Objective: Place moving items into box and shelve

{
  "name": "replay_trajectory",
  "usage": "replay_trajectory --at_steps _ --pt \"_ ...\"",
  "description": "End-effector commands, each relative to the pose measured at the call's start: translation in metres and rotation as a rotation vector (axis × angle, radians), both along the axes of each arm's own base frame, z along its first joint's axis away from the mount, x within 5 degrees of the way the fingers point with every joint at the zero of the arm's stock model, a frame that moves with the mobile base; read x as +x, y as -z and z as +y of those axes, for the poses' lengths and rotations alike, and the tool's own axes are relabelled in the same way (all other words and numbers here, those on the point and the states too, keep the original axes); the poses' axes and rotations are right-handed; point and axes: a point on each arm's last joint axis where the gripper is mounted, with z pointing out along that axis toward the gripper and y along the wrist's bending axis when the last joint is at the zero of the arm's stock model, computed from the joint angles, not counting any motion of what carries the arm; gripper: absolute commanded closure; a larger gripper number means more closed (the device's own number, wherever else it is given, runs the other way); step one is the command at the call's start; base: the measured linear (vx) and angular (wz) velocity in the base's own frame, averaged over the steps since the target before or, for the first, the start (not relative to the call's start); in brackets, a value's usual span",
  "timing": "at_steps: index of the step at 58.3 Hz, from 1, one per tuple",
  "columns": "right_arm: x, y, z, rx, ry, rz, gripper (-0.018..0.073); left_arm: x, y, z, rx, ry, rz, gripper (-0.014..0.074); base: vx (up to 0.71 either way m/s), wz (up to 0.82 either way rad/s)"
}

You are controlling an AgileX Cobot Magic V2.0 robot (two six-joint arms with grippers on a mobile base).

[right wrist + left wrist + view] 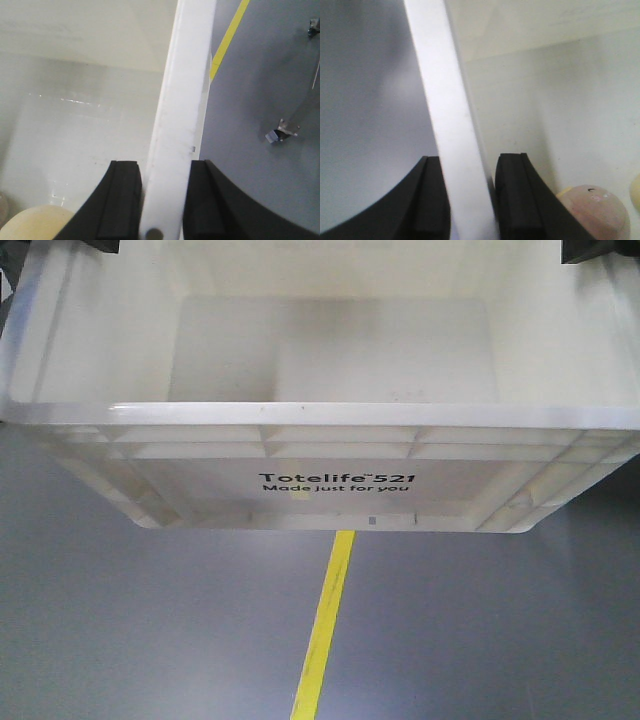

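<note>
One box (320,412), white and ribbed, with a thick rim and the black print "Totelife 521 Made just for you" on its front wall, is seen filling the upper half of the front view. Only grey floor (150,640) is seen under and beyond it, and one yellow line (330,620) is painted on that floor, running away beneath the box's front wall.

Two tools are counted, one at each side wall of the box. The left tool (470,165) is closed over the rim, with one black finger (432,200) on the outer side and the other on the inner side, both pressed against the white edge. The right tool (162,167) is clamped on the opposite rim in the same manner, the rim being held between its two fingers (120,200).

Two moving items are counted inside the box, lying on its bottom. The pinkish-brown ball (592,212) is seen just beside the left tool's inner finger, and the cream-yellow ball (37,225) lies near the right tool's inner finger. The two are close together; whether they touch cannot be told.

Outside the right wall, a small metal bracket (282,131) is seen on the floor, well apart from the box. Nothing is seen standing between the tools and the rim.
</note>
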Motion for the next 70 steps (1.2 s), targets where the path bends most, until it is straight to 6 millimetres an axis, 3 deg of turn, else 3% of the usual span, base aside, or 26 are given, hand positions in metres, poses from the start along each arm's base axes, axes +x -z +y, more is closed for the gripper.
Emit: replay_trajectory --at_steps 1,70 --pt "-0.0114 -0.036 -0.002 0.049 0.0 -0.235 0.0564 -0.0133 -0.0357 0.0024 -0.061 0.018 -0.219 0.0597 0.52 0.13" --pt "-0.0114 -0.0359 -0.002 0.049 0.0 -0.235 0.0564 -0.0133 -0.0357 0.0024 -0.061 0.018 -0.219 0.0597 0.56 0.02"
